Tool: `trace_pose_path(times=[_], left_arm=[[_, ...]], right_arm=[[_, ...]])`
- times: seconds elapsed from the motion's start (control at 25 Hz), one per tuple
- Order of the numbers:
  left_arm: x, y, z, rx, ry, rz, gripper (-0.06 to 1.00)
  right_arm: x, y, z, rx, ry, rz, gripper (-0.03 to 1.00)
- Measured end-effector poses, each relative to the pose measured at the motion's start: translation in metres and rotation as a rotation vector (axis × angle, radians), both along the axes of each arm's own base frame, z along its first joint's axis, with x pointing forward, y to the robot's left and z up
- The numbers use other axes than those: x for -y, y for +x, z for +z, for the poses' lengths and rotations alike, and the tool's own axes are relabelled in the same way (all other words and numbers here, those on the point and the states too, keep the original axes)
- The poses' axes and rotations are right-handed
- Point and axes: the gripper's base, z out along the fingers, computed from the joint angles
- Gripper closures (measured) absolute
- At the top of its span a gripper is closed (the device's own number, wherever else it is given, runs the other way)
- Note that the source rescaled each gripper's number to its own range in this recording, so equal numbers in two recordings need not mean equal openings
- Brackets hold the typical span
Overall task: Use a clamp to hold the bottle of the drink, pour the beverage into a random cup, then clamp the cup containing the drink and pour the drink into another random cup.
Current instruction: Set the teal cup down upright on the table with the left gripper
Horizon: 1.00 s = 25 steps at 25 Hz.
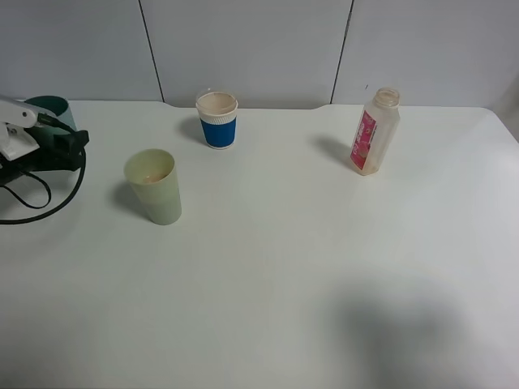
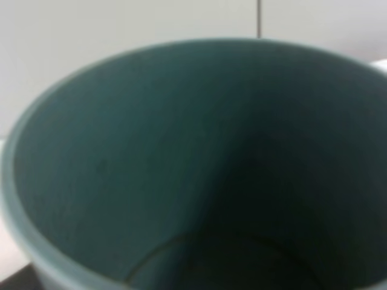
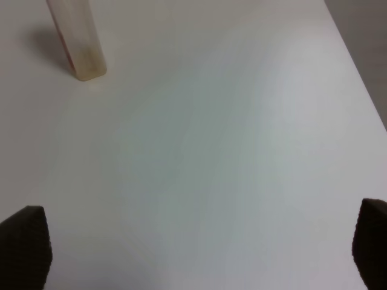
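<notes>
Exterior high, edges: you see the white table (image 1: 268, 275) reach a grey panelled wall at 12 o'clock, with its rounded corner at 2 o'clock; the whole lower half lies bare.
Exterior high, left: the left gripper (image 1: 49, 142) sits at 9 o'clock by the table's edge, its black cable looping beside it, and the teal cup (image 1: 50, 107) shows just behind it.
Exterior high, cups: the pale green cup (image 1: 153, 185) stands upright near 10 o'clock with beige drink inside; the blue-sleeved paper cup (image 1: 217, 118) stands at 11 o'clock, well apart from it.
Exterior high, bottle: the bottle (image 1: 375, 131) stands upright, uncapped, at 2 o'clock, nothing near it.
Left wrist: the teal cup's dark inside fills your view; the jaws themselves are hidden, clamped on the cup.
Right wrist: you see the right gripper (image 3: 199, 251) with jaws wide apart over bare table, holding nothing; the bottle's base is at 11 o'clock, well apart.
</notes>
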Motion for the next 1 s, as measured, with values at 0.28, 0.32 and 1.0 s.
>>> trace_pose_path(times=[0.28, 0.32, 1.0], left_arm=[[-0.001, 0.012, -0.017, -0.031, -0.027, -0.029, 0.94], [-0.002, 0.014, -0.019, -0.033, -0.029, -0.03, 0.94], [-0.007, 0.047, -0.045, -0.028, -0.045, -0.092, 0.94]], right_arm=[[0.0, 0.0, 0.0, 0.0, 0.0, 0.0, -0.03], [0.0, 0.0, 0.0, 0.0, 0.0, 0.0, -0.03], [0.0, 0.0, 0.0, 0.0, 0.0, 0.0, -0.03]])
